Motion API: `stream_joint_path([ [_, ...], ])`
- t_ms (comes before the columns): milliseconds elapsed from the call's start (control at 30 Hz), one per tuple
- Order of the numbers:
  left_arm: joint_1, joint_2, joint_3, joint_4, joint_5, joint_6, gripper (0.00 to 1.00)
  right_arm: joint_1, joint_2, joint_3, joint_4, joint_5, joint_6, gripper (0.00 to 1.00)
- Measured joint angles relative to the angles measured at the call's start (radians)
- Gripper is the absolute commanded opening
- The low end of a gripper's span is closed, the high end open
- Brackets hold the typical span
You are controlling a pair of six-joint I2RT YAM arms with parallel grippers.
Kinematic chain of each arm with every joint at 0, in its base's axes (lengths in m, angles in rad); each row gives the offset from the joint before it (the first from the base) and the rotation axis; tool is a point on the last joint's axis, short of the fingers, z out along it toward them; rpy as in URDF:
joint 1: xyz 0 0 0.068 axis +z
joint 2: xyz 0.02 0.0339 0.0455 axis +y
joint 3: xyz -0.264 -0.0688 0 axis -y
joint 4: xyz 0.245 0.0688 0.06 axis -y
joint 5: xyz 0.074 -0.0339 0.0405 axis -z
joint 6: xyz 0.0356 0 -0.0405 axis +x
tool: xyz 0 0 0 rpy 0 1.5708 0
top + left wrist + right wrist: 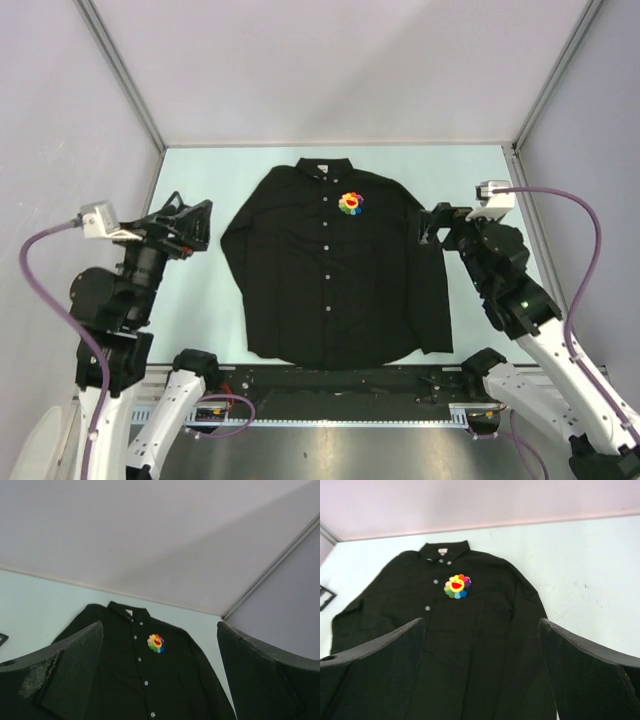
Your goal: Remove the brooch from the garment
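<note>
In the left wrist view the shirt [170, 690] runs off the bottom edge, and the left sleeve is largely hidden behind the left gripper [160, 627]. The brooch [156, 643] is small and blurred there, its centre unreadable. The right gripper [481, 621] likewise covers the cuffs, and the hem is cut off.
</note>
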Motion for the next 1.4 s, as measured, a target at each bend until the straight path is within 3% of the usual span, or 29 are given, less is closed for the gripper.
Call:
stream_joint_path([
  [200, 0.001, 0.130, -0.027, 0.035, 0.086, -0.014, 1.00, 0.012, 0.181, 0.000, 0.093, 0.066, 0.027, 1.00],
  [333, 0.002, 0.286, -0.090, 0.190, 0.193, -0.077, 1.00, 0.014, 0.390, 0.000, 0.255, 0.074, 0.069, 1.00],
  [633, -0.032, 0.772, -0.095, 0.442, 0.285, -0.134, 0.93, -0.005, 0.859, 0.078, 0.599, -0.108, 0.200, 1.00],
  [767, -0.058, 1.002, 0.001, 0.533, 0.304, -0.149, 0.84, -0.085, 1.035, 0.179, 0.714, -0.180, 0.340, 1.00],
  [967, -0.104, 1.400, 0.320, 0.603, 0.333, -0.172, 0.65, -0.150, 1.238, 0.290, 0.826, -0.242, 0.409, 0.99],
  [1067, -0.133, 1.550, 0.458, 0.598, 0.348, -0.173, 0.57, -0.148, 1.302, 0.296, 0.840, -0.270, 0.399, 0.83],
  [1200, -0.179, 1.686, 0.570, 0.562, 0.344, -0.139, 0.50, -0.159, 1.343, 0.296, 0.830, -0.331, 0.389, 0.75],
  [1233, -0.191, 1.711, 0.585, 0.552, 0.344, -0.131, 0.49, -0.165, 1.348, 0.296, 0.830, -0.341, 0.386, 0.69],
  [1400, -0.232, 1.795, 0.615, 0.505, 0.335, -0.122, 0.44, -0.181, 1.351, 0.299, 0.827, -0.356, 0.364, 0.54],
])
